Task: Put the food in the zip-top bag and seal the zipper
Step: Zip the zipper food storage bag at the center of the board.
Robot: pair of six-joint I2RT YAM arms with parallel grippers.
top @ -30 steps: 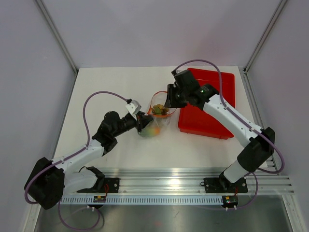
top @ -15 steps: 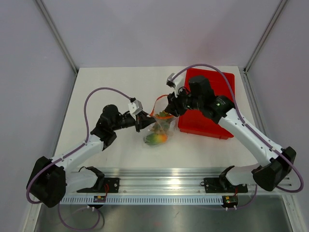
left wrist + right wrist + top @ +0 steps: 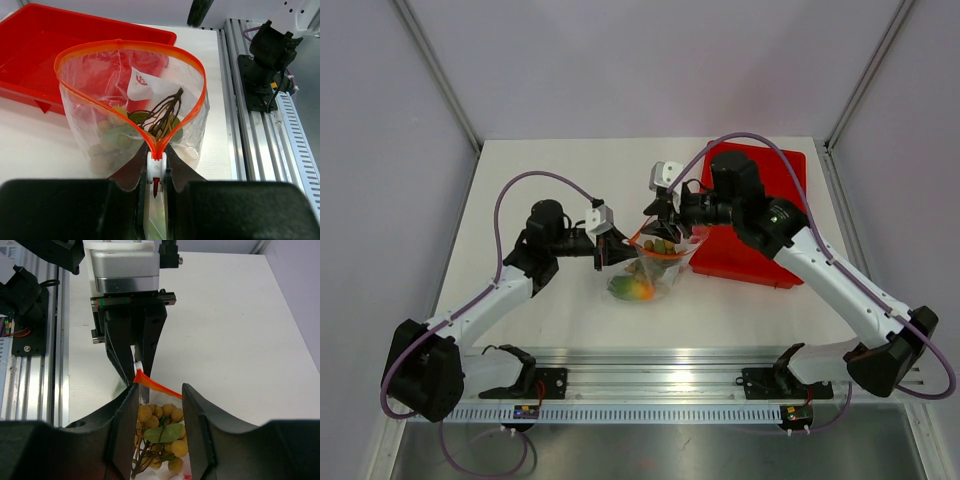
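Left gripper [image 3: 156, 176] pinches white end piece [image 3: 156, 165] of orange-red zipper strip [image 3: 120, 44]. Small clear crinkly zip-top bag [image 3: 100, 107] stands mouth-up beside red tray [image 3: 760, 255], its gaping mouth long left-to-right. Right gripper [image 3: 160, 389] hangs partly open above it.

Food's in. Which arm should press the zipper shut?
Likely right. The left gripper clamps the zipper at its white end; the right gripper is open over the mouth of the zip-top bag.

Top view overhead, far; wrist views close, facing each other across zip-top bag [image 3: 131, 107]
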